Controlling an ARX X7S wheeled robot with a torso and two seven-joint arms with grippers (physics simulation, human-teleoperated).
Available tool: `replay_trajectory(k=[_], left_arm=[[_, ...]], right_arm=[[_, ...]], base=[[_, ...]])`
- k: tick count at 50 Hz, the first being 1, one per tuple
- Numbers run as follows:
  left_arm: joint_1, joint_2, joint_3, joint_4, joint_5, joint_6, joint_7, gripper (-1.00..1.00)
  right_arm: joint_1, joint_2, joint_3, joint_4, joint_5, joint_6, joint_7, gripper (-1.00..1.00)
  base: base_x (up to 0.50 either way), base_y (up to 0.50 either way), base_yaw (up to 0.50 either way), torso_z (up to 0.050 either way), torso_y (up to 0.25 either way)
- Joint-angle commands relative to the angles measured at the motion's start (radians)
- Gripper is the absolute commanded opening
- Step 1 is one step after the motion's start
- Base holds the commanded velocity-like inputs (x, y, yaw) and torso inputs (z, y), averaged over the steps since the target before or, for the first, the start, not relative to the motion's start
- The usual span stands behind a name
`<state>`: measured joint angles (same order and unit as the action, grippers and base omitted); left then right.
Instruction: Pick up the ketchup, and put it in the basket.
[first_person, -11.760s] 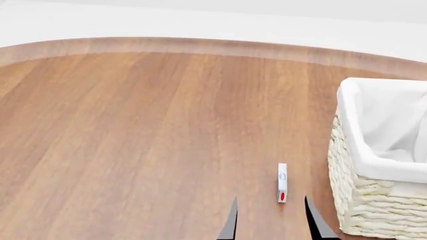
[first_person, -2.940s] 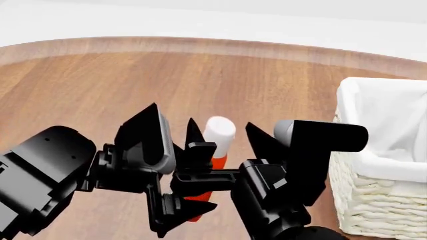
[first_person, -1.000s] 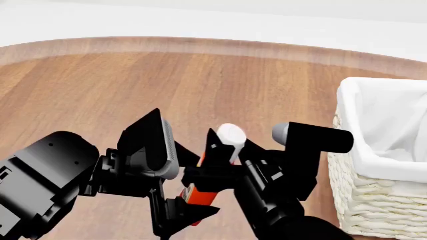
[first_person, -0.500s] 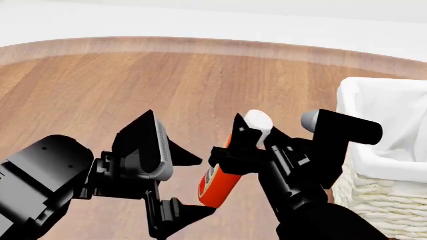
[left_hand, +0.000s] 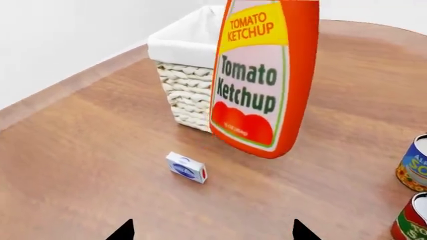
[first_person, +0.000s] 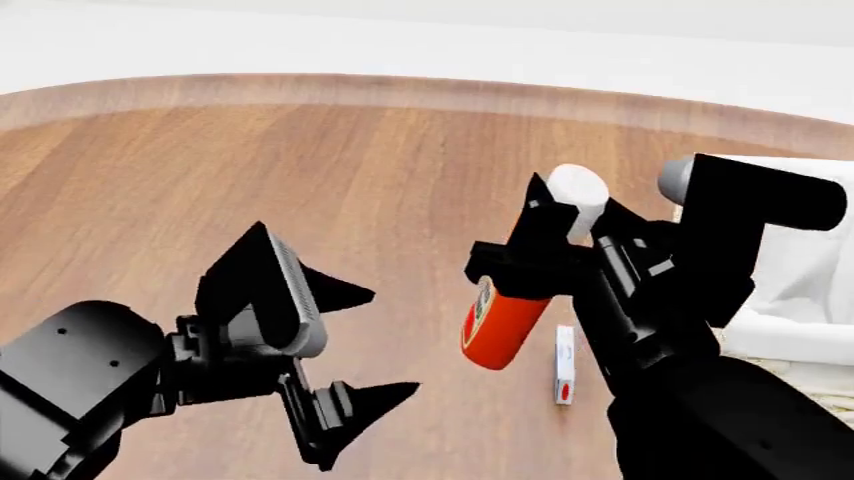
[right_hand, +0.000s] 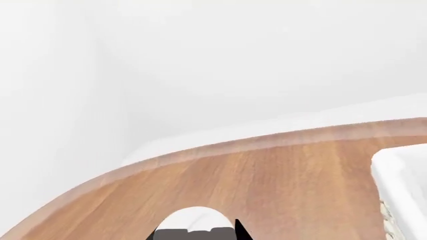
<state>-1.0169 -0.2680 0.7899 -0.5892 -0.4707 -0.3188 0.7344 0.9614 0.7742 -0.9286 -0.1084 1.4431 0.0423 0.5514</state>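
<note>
The ketchup (first_person: 510, 318), an orange-red bottle with a white cap, hangs tilted above the wooden table in my right gripper (first_person: 541, 268), which is shut around its upper body. In the left wrist view its yellow label (left_hand: 261, 75) faces the camera, in front of the basket (left_hand: 185, 60). In the right wrist view only the white cap (right_hand: 193, 219) shows between the jaws of my right gripper (right_hand: 195, 233). The basket (first_person: 807, 292) stands at the right, partly hidden behind my right arm. My left gripper (first_person: 387, 340) is open and empty, left of the bottle; it also shows in the left wrist view (left_hand: 213, 232).
A small white-and-red box (first_person: 563, 366) lies on the table below the bottle, also in the left wrist view (left_hand: 186, 167). Two cans (left_hand: 413, 162) (left_hand: 410, 221) stand at that view's edge. The table's curved far edge (first_person: 400, 90) borders a white floor.
My right gripper has carried the ketchup up and to the right, toward the basket. My left gripper has drawn back down and to the left, away from the bottle; my right arm has uncovered the small box.
</note>
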Motion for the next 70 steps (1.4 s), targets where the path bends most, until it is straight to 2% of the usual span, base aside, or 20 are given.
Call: replay_trajectory(k=[1,15,18,19,29,49,62,70], left_arm=[[0.072,0.019,-0.101,-0.065,0.032,0.143,-0.241,1.00],[0.201,0.000,-0.168,0.004,0.065,0.208,-0.500,1.00],[0.232,-0.015,-0.178,0.057,0.060,0.191,-0.544,1.00],[0.246,-0.019,-0.179,0.074,0.071,0.163,-0.592,1.00],[0.317,-0.034,-0.222,0.125,0.058,0.162,-0.694,1.00],[0.375,-0.051,-0.307,0.173,-0.014,0.157,-0.773,1.00],[0.418,-0.070,-0.302,0.269,-0.030,0.140,-0.788,1.00],[0.439,-0.089,-0.299,0.355,-0.038,0.117,-0.810,1.00]], right_arm=[[0.137,0.017,0.008,0.017,-0.027,0.110,0.027,-1.00],[0.292,-0.002,-0.007,0.112,-0.044,0.233,0.042,-1.00],[0.310,0.000,-0.007,0.126,-0.046,0.247,0.044,-1.00],[0.319,0.002,-0.007,0.141,-0.049,0.254,0.047,-1.00],[0.387,0.023,0.008,0.222,-0.050,0.294,0.056,-1.00],[0.433,0.099,0.021,0.298,-0.067,0.335,0.076,-1.00],[0.468,0.111,0.015,0.355,-0.095,0.360,0.065,-1.00],[0.455,0.075,0.001,0.475,-0.134,0.329,0.017,-1.00]], base=[[0.00,0.00,0.00,0.010,0.000],[0.00,0.00,0.00,0.000,0.001],[0.00,0.00,0.00,0.000,0.000],[0.00,0.00,0.00,0.000,0.000],[0.00,0.00,0.00,0.000,0.000],[0.00,0.00,0.00,0.000,0.001],[0.00,0.00,0.00,0.000,0.001],[0.00,0.00,0.00,0.001,0.000]])
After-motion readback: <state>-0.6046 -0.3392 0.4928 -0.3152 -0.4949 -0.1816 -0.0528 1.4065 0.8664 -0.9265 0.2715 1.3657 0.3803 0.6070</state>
